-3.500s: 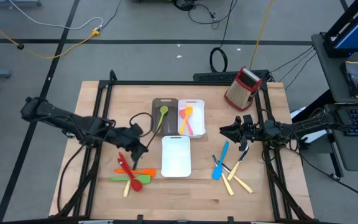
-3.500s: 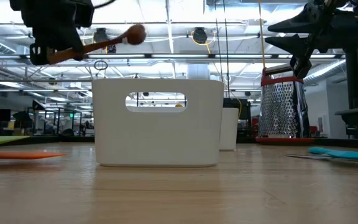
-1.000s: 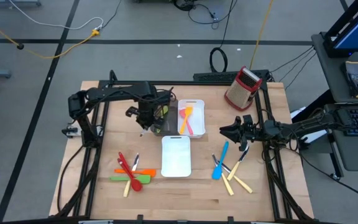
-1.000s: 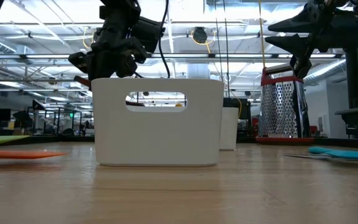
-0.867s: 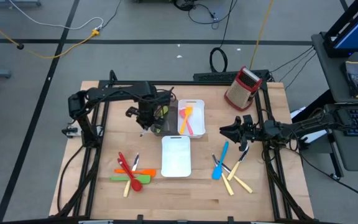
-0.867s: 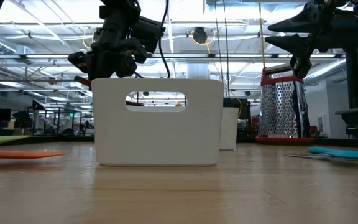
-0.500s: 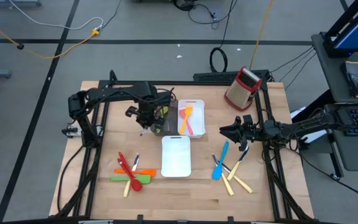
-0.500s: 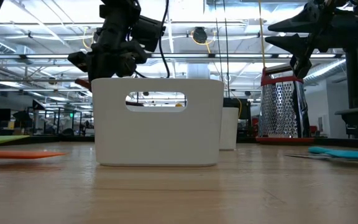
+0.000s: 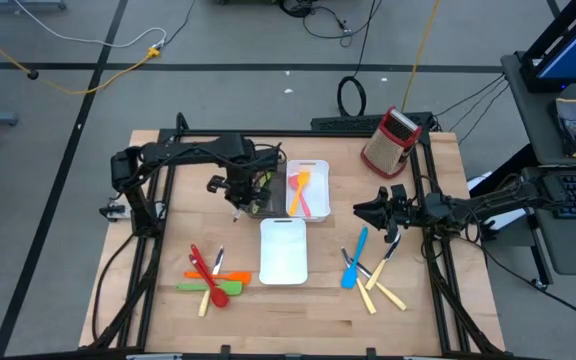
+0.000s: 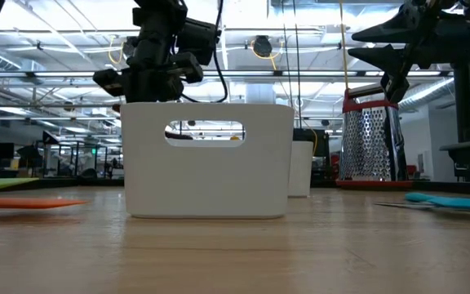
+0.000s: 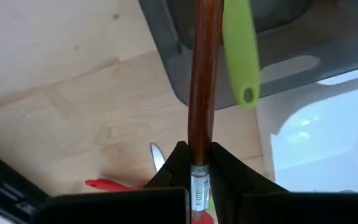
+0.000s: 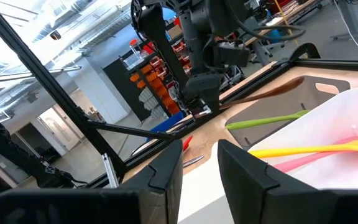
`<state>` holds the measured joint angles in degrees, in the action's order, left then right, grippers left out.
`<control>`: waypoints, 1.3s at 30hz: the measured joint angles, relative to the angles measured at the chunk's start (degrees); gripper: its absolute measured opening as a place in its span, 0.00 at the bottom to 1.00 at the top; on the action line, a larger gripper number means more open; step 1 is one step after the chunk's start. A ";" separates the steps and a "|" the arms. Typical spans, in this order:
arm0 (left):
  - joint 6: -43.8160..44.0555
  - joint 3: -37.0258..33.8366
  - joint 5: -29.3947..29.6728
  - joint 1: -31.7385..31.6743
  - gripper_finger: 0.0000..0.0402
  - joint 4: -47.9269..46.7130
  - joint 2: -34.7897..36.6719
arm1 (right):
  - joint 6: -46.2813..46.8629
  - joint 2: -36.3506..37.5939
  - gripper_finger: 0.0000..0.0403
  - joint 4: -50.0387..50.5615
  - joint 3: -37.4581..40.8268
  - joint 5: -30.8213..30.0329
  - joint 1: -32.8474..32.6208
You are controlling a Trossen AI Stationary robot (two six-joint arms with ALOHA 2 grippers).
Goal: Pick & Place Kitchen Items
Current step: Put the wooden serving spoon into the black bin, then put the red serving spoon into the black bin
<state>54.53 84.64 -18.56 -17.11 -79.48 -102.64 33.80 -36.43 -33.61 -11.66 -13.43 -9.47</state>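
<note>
Tabletop (image 9: 168, 310): wooden, seen whole only in the high view.
Left claw (image 9: 238, 205): at the near left corner of the dark-brown tray (image 9: 264, 170), just left of frame centre in the high view.
Left claw grip: clamped tight on a brown spoon (image 11: 202, 81); only the left wrist view shows the handle pinched between the fingers (image 11: 169, 171).
Brown spoon's lie: the right wrist view shows it slanting into the dark-brown tray beside a green spatula (image 12: 266, 120).
Right claw (image 9: 361, 211): hovers at centre right of the high view, above a blue spatula (image 9: 353, 258); fingers part-spread, nothing between them.
White tray (image 9: 318, 166): holds orange and pink utensils.
Low view: a second white tray (image 10: 206, 163) fills the middle and hides the dark-brown one.
Lower left of high view: red, orange and green utensils (image 9: 213, 280) lie crossed.
Upper right: box grater (image 9: 388, 140).
</note>
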 joint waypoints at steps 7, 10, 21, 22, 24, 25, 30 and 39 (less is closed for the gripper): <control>-1.46 -0.04 -2.47 -0.21 0.04 -0.21 -3.27 | 0.00 0.00 0.23 0.04 0.00 0.01 0.00; -2.02 -0.04 -3.73 -0.37 0.04 0.24 -4.39 | 0.00 -0.02 0.23 0.01 -0.01 0.00 0.00; -1.65 -0.04 -5.93 -2.17 0.15 0.53 -5.11 | 0.00 -0.02 0.23 0.02 0.00 0.02 0.00; -1.06 -0.04 -5.94 -2.27 0.16 0.67 -5.11 | 0.00 -0.02 0.23 0.02 -0.01 0.02 0.00; 0.17 -0.04 -5.97 -2.35 0.19 1.93 -5.11 | 0.00 -0.02 0.23 0.02 0.00 0.02 0.00; 0.61 -0.04 -6.01 -2.33 0.20 2.66 -5.11 | 0.00 -0.02 0.23 0.02 0.00 0.00 0.00; 1.12 -0.04 -6.08 -2.31 0.27 4.43 -5.11 | 0.00 -0.02 0.23 0.02 0.00 0.01 0.00; -3.11 -0.04 -10.44 -3.44 0.42 4.21 -1.79 | 0.00 -0.02 0.23 0.02 0.00 0.02 0.00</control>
<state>51.42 84.60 -29.00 -20.56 -75.27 -104.43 33.80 -36.44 -33.59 -11.66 -13.41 -9.47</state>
